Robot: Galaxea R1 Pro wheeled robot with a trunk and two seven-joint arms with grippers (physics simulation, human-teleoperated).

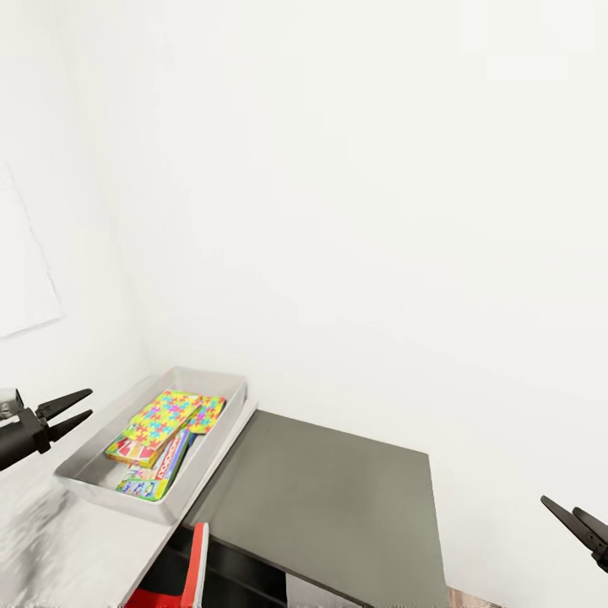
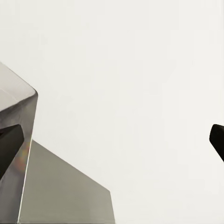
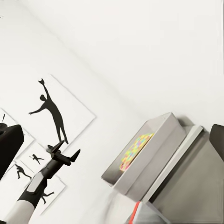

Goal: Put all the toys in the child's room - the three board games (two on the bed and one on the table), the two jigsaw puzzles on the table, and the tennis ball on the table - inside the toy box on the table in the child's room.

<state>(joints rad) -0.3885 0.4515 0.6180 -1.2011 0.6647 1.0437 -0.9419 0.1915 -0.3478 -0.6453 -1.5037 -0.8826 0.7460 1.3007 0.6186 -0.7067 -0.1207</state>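
Observation:
The light grey toy box (image 1: 213, 377) sits on the table (image 1: 59, 549) against the white wall. Inside it, two jigsaw puzzles (image 1: 163, 415) (image 1: 208, 413) lie on top of board games: one with a red band (image 1: 175, 451) and a green-white one (image 1: 142, 488). My left gripper (image 1: 74, 411) hovers open just left of the box with nothing between its fingers. My right gripper (image 1: 576, 518) hangs open far to the right, beyond the cabinet. The right wrist view takes in the toy box (image 3: 154, 163), a puzzle (image 3: 135, 150) and the left gripper (image 3: 65, 156). The tennis ball and bed are out of view.
A lower dark grey cabinet (image 1: 329, 507) adjoins the table on the right. A red object (image 1: 197, 561) stands below the table's edge. Black silhouette posters (image 3: 53, 114) hang on the wall. The left wrist view faces the white wall past a grey box corner (image 2: 25, 112).

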